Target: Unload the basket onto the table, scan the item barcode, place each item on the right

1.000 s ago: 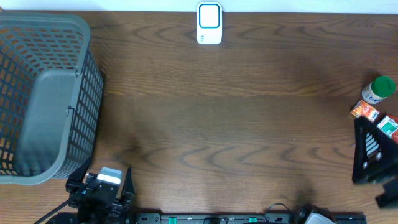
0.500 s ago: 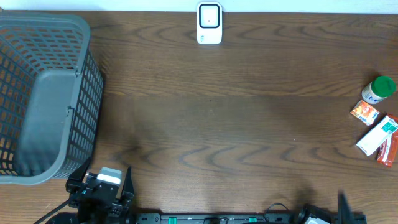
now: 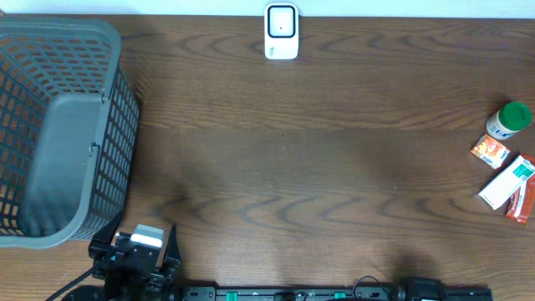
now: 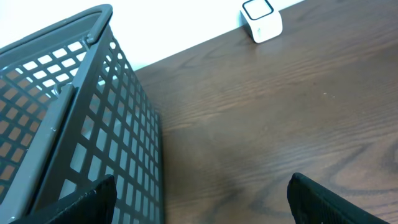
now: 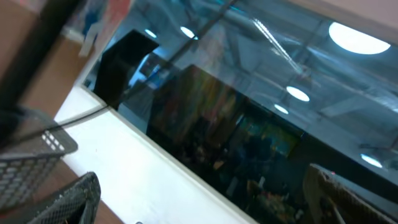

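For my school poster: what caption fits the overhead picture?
Grey basket left, white barcode scanner at back, green-capped bottle and packets right, on a wooden table.

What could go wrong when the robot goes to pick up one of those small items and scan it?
The white box and red packet lie against each other, so a pincer could grab both or knock one aside. The scanner stands far across the table from them, so an item might slip on the way. The right pincer is open, but its camera looks at a window, not the table, so its approach may be off.
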Motion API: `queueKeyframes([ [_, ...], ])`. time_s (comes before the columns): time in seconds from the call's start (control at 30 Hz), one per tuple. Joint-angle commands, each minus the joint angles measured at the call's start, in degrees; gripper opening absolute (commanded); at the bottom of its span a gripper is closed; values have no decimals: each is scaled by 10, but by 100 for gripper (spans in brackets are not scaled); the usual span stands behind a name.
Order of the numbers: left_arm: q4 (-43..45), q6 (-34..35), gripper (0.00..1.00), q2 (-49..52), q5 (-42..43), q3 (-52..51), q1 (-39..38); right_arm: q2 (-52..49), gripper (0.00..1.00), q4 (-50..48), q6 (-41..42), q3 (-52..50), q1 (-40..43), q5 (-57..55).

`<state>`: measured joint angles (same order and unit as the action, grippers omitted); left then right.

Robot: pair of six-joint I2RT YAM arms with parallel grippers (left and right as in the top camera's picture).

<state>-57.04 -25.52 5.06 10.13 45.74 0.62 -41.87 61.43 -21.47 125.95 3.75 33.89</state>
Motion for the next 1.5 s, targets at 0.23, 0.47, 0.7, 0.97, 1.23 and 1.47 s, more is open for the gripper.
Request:
queueKeyframes([
  [0.23,0,3,87,-3,-3,2,-1,71,99,-159,-29,-338,-9,-6],
  [0.47,0,3,87,-3,-3,2,-1,167,99,-259,-29,-585,-9,-6],
  [0.7,0,3,87,-3,-3,2,-1,292,99,-329,-68,-792,-9,-8],
  [0.97,0,3,87,-3,-3,2,-1,382,99,-482,-128,-994,-9,-11],
  [1.23,0,3,87,-3,-3,2,-1,416,99,-653,-83,-1163,-14,-56],
  [1.47,0,3,87,-3,-3,2,-1,416,99,-713,38,-1244,-16,-174],
])
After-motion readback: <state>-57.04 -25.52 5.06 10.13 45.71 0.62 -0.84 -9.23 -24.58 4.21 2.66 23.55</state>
